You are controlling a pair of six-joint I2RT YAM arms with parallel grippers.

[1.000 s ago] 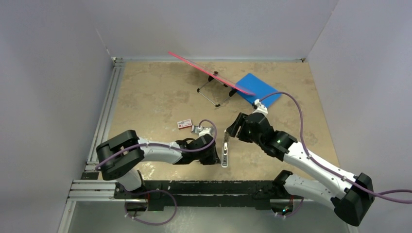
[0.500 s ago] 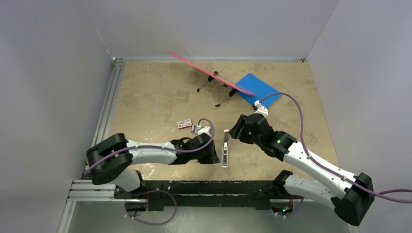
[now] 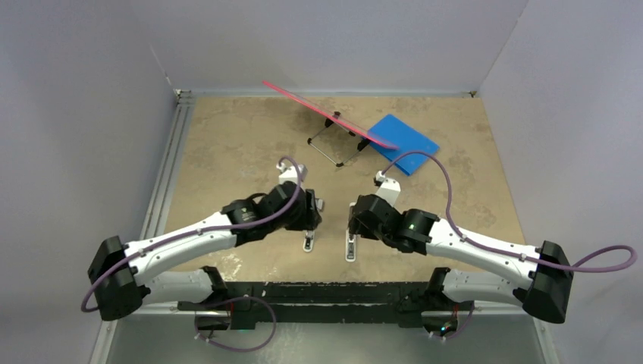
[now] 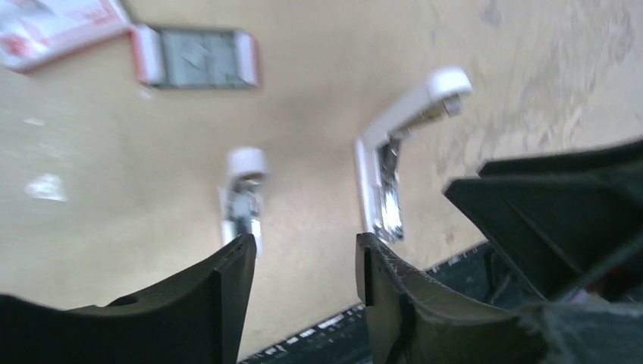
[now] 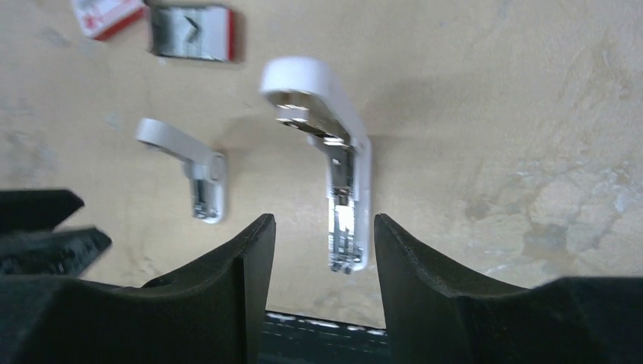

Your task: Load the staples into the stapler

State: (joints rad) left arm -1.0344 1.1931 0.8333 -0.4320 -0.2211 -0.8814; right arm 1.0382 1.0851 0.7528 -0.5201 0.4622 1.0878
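**Both pincers spread wide over the two staplers**

The left pincer [image 4: 303,243] is spread apart and has nothing in it. It hangs over the tabletop [image 3: 227,144], just above the small stapler [image 4: 243,199].

The right pincer [image 5: 322,227] is spread apart too. It hangs above the big stapler [image 5: 345,189]. It is not pinching it.

Both staplers are white and lie side by side at the near part of the tabletop. Each one has its top lifted up, and the shiny metal inside shows.

The staples [image 4: 193,57] are a little grey block in a red-and-white tray. They lie flat on the tabletop, past the small stapler. The red-and-white box [image 4: 53,30] lies just beside the tray. From above, the left arm hides them.

Far back there is a blue pad [image 3: 406,142] and a pink sheet [image 3: 318,110] leaning on a black wire stand [image 3: 334,148].
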